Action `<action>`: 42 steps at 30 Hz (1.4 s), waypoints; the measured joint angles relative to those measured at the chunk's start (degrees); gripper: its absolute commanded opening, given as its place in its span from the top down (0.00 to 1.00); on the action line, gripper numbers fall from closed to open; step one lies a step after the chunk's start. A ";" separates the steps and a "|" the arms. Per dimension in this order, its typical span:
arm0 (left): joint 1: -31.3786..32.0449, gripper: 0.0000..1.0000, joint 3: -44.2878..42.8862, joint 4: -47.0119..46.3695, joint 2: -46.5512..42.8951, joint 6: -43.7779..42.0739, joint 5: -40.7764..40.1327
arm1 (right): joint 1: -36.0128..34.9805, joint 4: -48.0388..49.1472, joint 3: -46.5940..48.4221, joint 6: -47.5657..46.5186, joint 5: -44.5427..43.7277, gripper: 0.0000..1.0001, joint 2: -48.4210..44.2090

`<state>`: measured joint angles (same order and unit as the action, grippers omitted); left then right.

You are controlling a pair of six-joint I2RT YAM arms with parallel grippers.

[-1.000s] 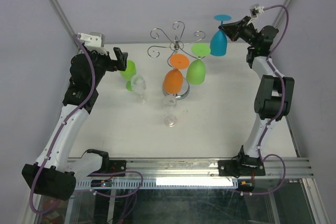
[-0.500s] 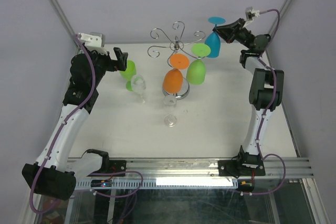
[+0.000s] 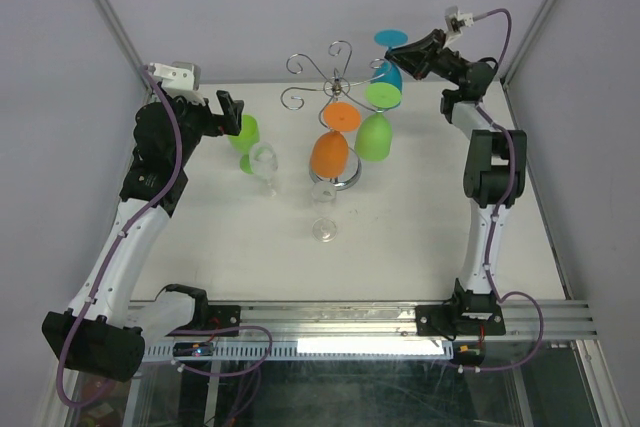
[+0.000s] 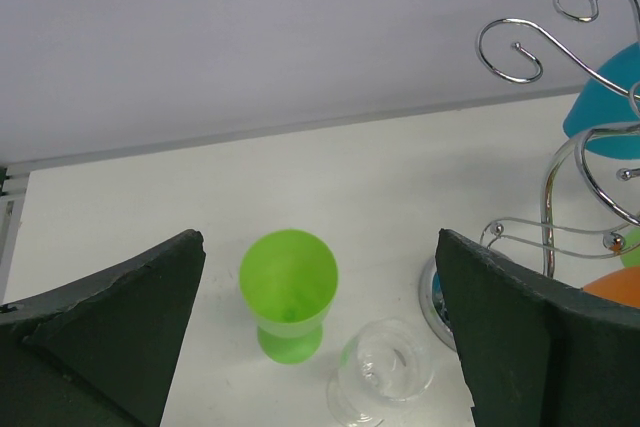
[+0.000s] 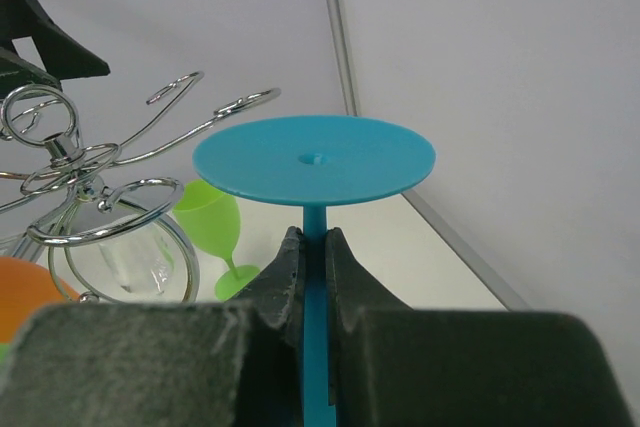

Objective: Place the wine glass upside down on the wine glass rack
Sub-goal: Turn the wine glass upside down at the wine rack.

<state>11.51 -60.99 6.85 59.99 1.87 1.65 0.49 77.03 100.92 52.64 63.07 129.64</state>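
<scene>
The right end effector (image 5: 312, 244) is clamped shut on the thin stem of the blue wine glass (image 5: 315, 159), just under the foot, and the glass is already inverted, foot up and bowl down. The step in hand looks like the final approach: carrying the stem into a free scroll of the wine glass rack (image 3: 338, 82). To do it well, the foot should stay level and ride slightly above the chosen wire loop, so the stem can slide in from the open side and the disc can then settle onto the wire. Gripping this close to the foot leaves little stem for the loop, so the entry must be straight and slow. In the wrist view two open scroll tips lie just left of the foot; whether they touch cannot be told. The bowl hangs near the green glass (image 3: 374, 137) and the orange glass (image 3: 330, 154) already suspended there, so any swing risks a knock. The blue glass is opaque turquoise, with a flat round foot bearing a small centre dimple, held high just right of centre over the back of the surface, beside the rack. The rack is shiny chrome wire, a slim post with curled arms. Farther left, the left end effector (image 4: 320, 322) hangs wide open, holding nothing, above an upright green glass (image 4: 288, 282) and a clear glass (image 4: 385, 377).
</scene>
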 measured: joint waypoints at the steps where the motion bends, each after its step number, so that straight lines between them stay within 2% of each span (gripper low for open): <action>1: 0.00 0.01 0.00 0.00 0.00 0.00 0.00 | -0.33 0.09 0.22 0.00 0.39 1.00 0.11; 25: 0.00 0.01 0.00 0.02 0.00 -1.16 -0.02 | -3.39 6.54 -0.33 5.18 3.50 1.00 0.63; 42: 0.00 0.02 0.02 0.04 0.66 -1.27 -0.02 | -4.39 7.37 -2.38 8.37 3.85 1.00 0.63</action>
<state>11.51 -60.97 6.90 60.64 0.60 1.63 -3.90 84.40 98.54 61.01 66.92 130.28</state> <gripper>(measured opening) 0.985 0.043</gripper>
